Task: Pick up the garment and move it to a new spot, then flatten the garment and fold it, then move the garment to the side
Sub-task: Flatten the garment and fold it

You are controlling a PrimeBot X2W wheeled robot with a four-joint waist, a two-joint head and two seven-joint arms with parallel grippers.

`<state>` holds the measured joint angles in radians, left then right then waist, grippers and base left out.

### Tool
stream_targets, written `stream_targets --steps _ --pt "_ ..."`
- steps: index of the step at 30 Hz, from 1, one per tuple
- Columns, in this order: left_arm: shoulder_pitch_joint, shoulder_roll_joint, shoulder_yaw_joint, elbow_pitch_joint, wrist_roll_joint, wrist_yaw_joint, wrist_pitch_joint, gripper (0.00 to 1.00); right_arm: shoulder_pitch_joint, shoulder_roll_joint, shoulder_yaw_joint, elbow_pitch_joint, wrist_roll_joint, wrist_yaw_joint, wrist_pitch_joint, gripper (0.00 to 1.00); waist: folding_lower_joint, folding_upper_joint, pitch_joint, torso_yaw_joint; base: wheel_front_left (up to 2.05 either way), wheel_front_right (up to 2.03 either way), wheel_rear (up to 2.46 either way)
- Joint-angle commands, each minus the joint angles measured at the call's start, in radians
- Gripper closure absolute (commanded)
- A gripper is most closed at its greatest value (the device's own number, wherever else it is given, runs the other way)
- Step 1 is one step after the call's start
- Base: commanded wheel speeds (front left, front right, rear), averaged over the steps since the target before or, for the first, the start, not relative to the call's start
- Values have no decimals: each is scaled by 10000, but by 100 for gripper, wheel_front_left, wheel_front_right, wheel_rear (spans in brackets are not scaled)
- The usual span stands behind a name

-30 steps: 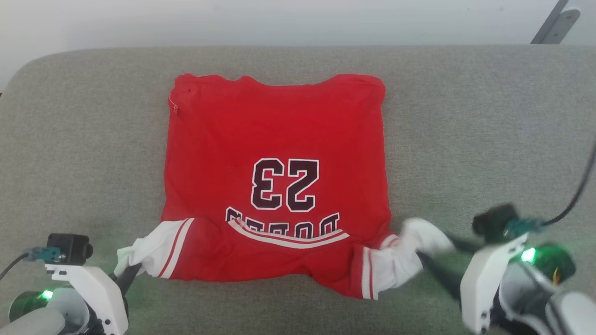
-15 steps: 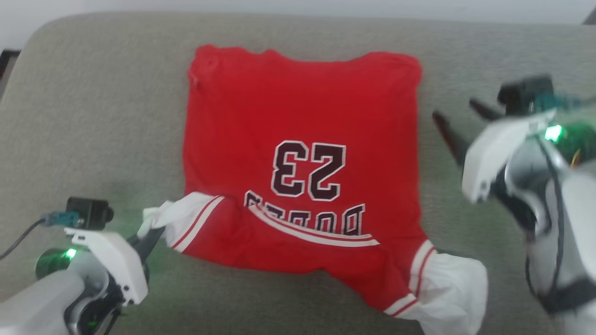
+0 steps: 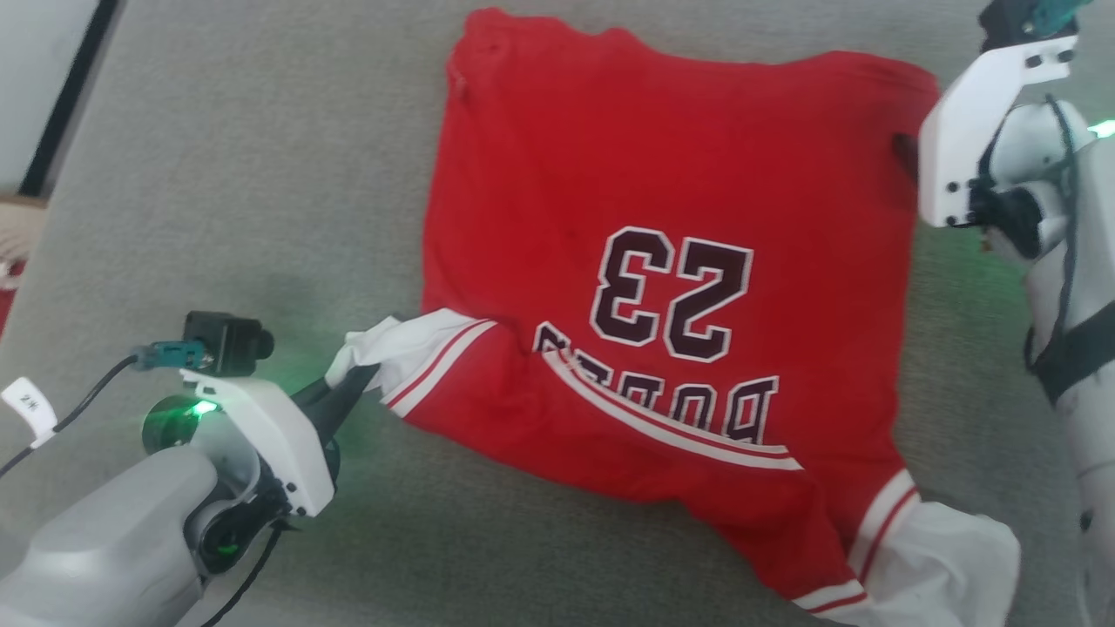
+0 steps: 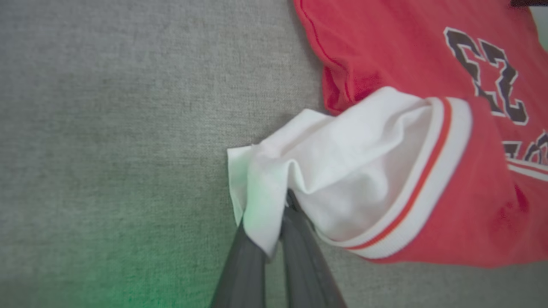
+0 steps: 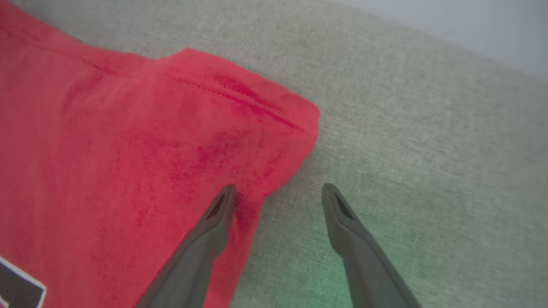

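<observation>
Head view, garment (image 3: 662,174) spread flat, left pincer (image 3: 357,383) clamped on white sleeve (image 3: 409,348), right pincer (image 5: 278,190) splayed at far corner.

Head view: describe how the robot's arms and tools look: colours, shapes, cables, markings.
The left tool and right tool each have two long tapering dark grey fingers. Each wrist carries a white bracket, a black camera with a teal plug, and a green light. The left cable bears a white tag.

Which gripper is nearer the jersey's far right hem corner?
Right. The right gripper is open at that hem corner; the left gripper is shut on the jersey's white sleeve, at the opposite end.
</observation>
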<state>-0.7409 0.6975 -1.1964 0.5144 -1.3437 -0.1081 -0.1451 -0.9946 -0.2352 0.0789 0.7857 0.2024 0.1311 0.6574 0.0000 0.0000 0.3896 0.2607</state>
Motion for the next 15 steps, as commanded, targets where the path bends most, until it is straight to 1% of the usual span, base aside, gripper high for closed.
stream_targets --steps 1,3,7,10,11,12,15 --pt "-1 -85 -123 359 175 -16 58 100 -394 -11 -311 616 -292 -8 421 0 0 0 165 300 0 0 0" --pt "-6 -221 -171 513 160 -64 54 100 -651 40 -679 1247 -546 -8 937 0 0 0 194 419 0 0 0" --pt "2 -442 -249 775 120 -131 2 100 -810 376 -1302 2395 -961 -7 2036 0 0 0 231 563 0 0 0" --pt "17 -517 -290 882 56 -163 44 100 -810 473 -1387 2740 -1253 -7 2327 0 0 0 244 608 0 0 0" --pt "12 -560 -308 929 44 -169 44 100 -817 489 -1449 2827 -1342 -5 2338 60 0 0 250 622 0 0 0" --pt "5 -605 -328 965 33 -176 43 100 -861 527 -1533 2841 -1425 -4 2203 100 0 0 254 628 0 0 0" --pt "-10 -660 -371 974 -25 -188 10 100 -1087 537 -1650 2678 -1638 -7 1665 100 0 0 227 579 0 0 0"
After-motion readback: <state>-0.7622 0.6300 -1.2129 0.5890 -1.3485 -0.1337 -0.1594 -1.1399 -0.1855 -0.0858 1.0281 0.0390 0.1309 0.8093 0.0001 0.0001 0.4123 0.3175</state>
